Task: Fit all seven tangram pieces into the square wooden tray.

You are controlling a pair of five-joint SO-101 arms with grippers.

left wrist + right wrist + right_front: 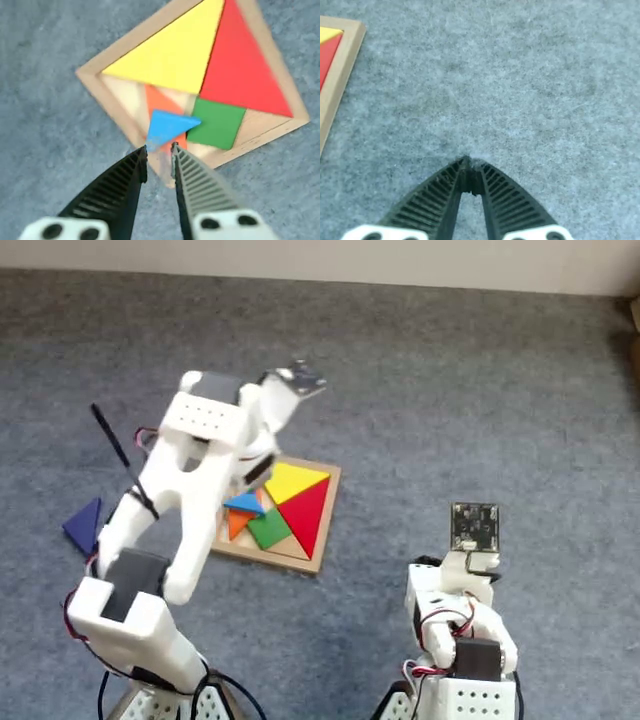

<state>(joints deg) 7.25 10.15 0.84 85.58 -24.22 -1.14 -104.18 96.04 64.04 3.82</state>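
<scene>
While a dark blue triangle (85,523) lies on the carpet (450,390) at the left, well apart from the tray (140,43), the left arm stretches over the tray's left side. The left gripper (159,149) hangs above the tray's rim, fingers parted a little and grasping nothing. A corner of the light blue triangle (170,127) lies right at its tips. That triangle rests partly across the orange piece (159,102), its point reaching the green square (220,125). The yellow triangle (175,50) fills the tray's far part and the red triangle (240,70) its right. At the near right, well apart from the tray, the right gripper (471,162) is clenched empty, low over the carpet.
</scene>
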